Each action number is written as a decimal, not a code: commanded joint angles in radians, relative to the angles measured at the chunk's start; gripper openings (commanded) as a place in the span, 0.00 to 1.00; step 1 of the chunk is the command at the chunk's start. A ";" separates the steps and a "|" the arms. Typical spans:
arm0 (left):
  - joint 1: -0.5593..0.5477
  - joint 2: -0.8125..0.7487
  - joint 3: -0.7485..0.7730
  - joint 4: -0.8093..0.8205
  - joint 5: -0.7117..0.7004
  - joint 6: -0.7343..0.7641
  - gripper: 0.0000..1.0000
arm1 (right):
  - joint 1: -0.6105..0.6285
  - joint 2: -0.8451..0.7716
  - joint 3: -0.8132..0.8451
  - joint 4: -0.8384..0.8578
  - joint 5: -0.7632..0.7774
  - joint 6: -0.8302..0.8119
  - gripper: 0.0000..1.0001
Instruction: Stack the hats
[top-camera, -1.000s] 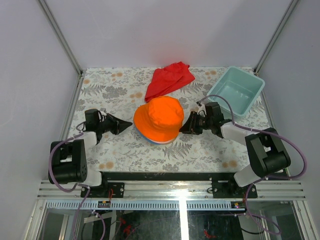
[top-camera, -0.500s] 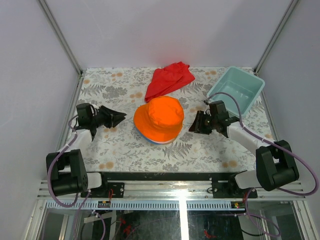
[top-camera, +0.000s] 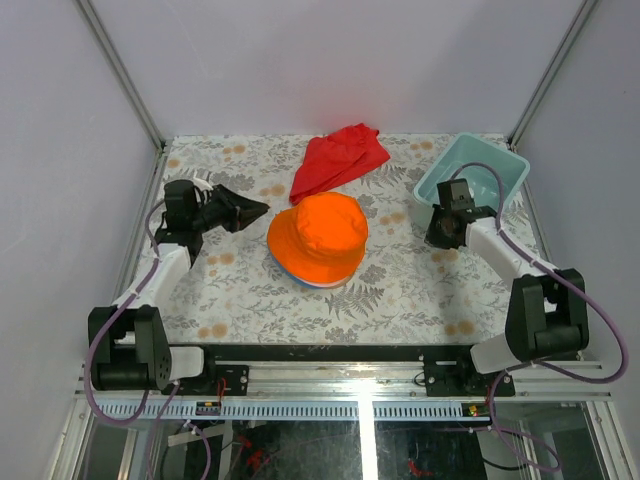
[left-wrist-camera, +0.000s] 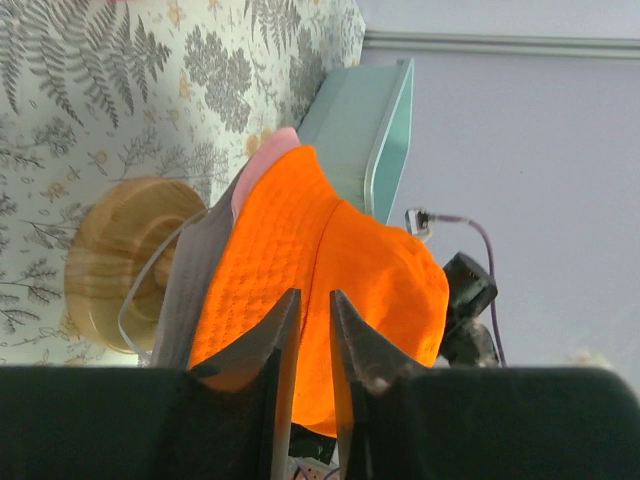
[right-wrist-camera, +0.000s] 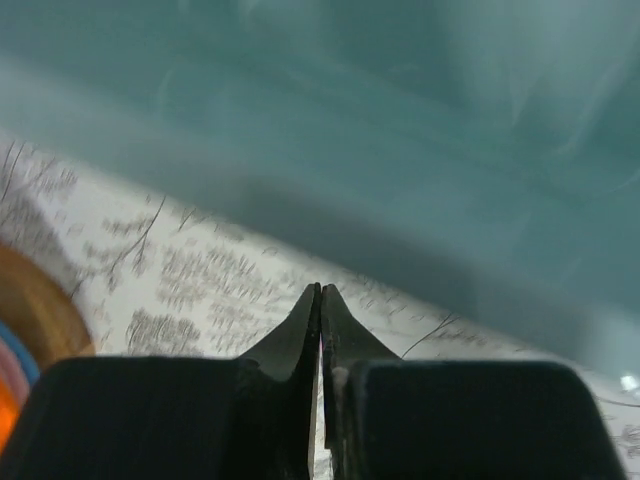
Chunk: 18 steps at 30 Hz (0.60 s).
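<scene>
Top external: orange hat (top-camera: 318, 238) caps stack at centre, pink hat (left-wrist-camera: 262, 160) and grey hat (left-wrist-camera: 195, 270) nested beneath on wooden stand (left-wrist-camera: 115, 255), likely for shape. Both clear: left gripper (left-wrist-camera: 313, 295) barely parted, empty; right gripper (right-wrist-camera: 320, 292) closed, empty.

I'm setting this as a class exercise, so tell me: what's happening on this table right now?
The hats are piled at the middle of the table, the orange hat on top, the grey hat and pink hat edging out beneath it. Neither arm holds anything: the left tool points toward the pile, slightly open and empty; the right tool is shut beside the teal bin.
</scene>
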 joint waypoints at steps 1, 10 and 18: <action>-0.022 -0.001 -0.034 0.016 -0.026 -0.022 0.14 | -0.069 0.079 0.105 -0.045 0.113 -0.036 0.00; -0.057 -0.022 -0.075 0.000 -0.043 -0.023 0.13 | -0.144 0.251 0.294 -0.035 0.142 -0.050 0.00; -0.113 -0.009 -0.120 0.014 -0.085 -0.026 0.12 | -0.153 0.401 0.556 -0.074 0.159 -0.066 0.00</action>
